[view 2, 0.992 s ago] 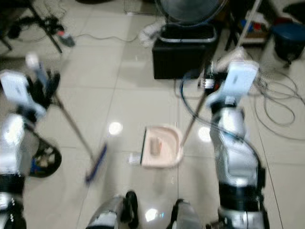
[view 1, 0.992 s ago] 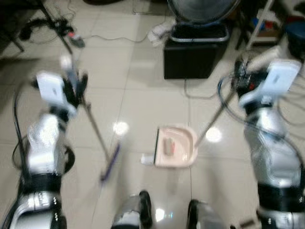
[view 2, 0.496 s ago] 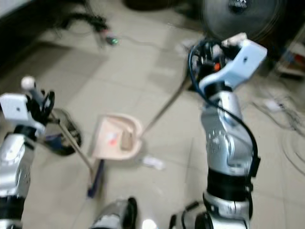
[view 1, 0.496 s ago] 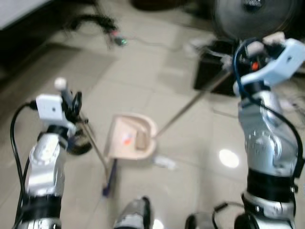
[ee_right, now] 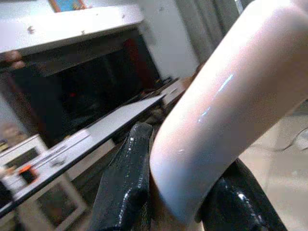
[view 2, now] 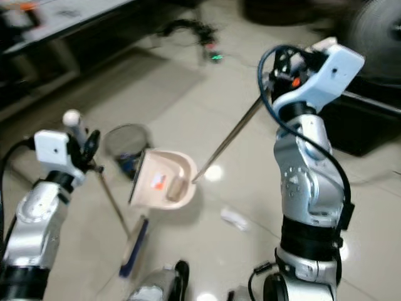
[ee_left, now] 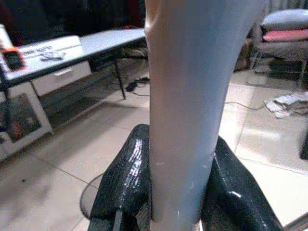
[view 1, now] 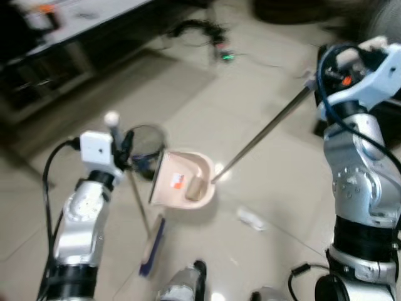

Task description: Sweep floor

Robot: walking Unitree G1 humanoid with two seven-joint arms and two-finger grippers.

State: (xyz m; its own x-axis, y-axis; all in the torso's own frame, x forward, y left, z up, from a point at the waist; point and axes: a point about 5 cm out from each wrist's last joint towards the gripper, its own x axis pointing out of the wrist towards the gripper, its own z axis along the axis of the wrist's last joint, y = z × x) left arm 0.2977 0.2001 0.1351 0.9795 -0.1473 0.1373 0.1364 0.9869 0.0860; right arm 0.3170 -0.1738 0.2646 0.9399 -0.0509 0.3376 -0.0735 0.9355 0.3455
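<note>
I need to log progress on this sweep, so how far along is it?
Done: some debris already lies in the pale pink plastic dustpan. In hand: the left gripper clamps the broom's grey handle, its blue-bristled head on the tiles; the right gripper holds the dustpan's long handle. Left: a white scrap of litter lies on the floor beside the dustpan.

pale tiled floor (view 1: 207, 100), white scrap (view 1: 251, 219), wire waste bin (view 1: 144, 143), tangled cables (view 1: 200, 28)
</note>
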